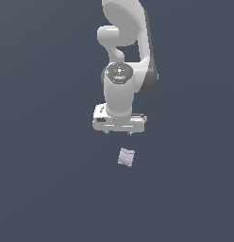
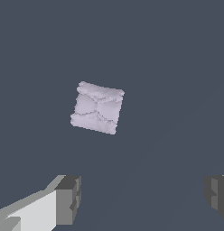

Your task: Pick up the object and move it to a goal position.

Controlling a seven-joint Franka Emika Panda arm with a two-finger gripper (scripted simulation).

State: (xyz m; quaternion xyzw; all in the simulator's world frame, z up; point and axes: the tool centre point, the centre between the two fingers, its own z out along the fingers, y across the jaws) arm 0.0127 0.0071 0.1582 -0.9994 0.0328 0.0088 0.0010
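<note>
The object (image 1: 126, 157) is a small pale lilac-grey, roughly square lump with faint creases, lying on the dark grey floor. It also shows in the wrist view (image 2: 97, 108). My gripper (image 1: 119, 133) hangs above and behind the object, apart from it, pointing down. In the wrist view the gripper (image 2: 143, 194) is open and empty, with one fingertip (image 2: 67, 198) and the other fingertip (image 2: 217, 191) far apart. The object is not between them.
The white arm (image 1: 122, 71) rises behind the gripper in the exterior view. The dark grey floor (image 1: 43, 189) is plain, with nothing else on it in view.
</note>
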